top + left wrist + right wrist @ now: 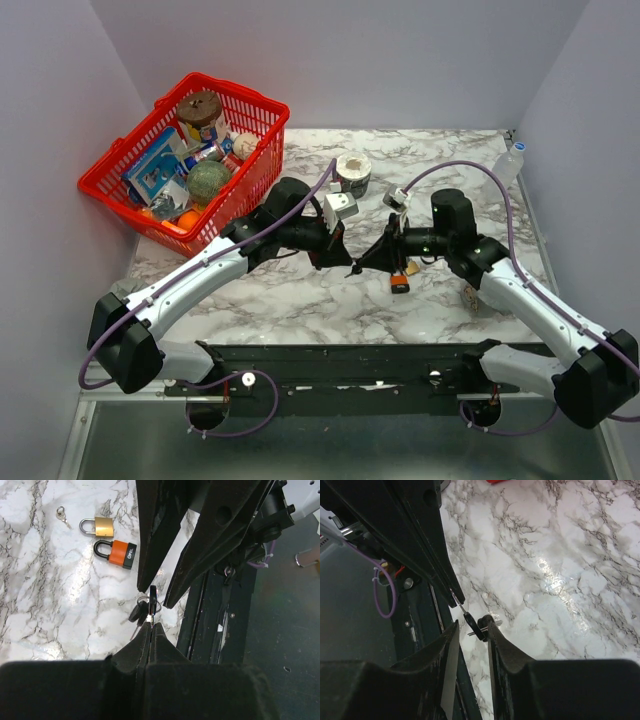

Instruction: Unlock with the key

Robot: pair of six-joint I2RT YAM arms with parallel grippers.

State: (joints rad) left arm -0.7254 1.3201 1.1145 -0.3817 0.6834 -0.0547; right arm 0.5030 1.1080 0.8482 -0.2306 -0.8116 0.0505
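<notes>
The key [153, 595] has a black head and a thin silvery blade. My left gripper [151, 625] is shut on its blade and holds it above the marble, with further black-headed keys [136, 612] hanging beside it on a ring. My right gripper [472, 625] is open, with the key's head [475, 622] between its fingers. In the top view both grippers meet mid-table, left [350, 268] and right [372, 262]. The orange-and-black padlock [121, 552] lies on the table next to a brass padlock [103, 526]. It also shows in the top view [400, 283], below the right gripper.
A small silver key [61, 515] lies beyond the brass padlock. A red basket [120, 160] full of items stands at the back left. A white tape roll [353, 170] and a clear bottle [510, 165] stand at the back. A black rail [350, 365] runs along the near edge.
</notes>
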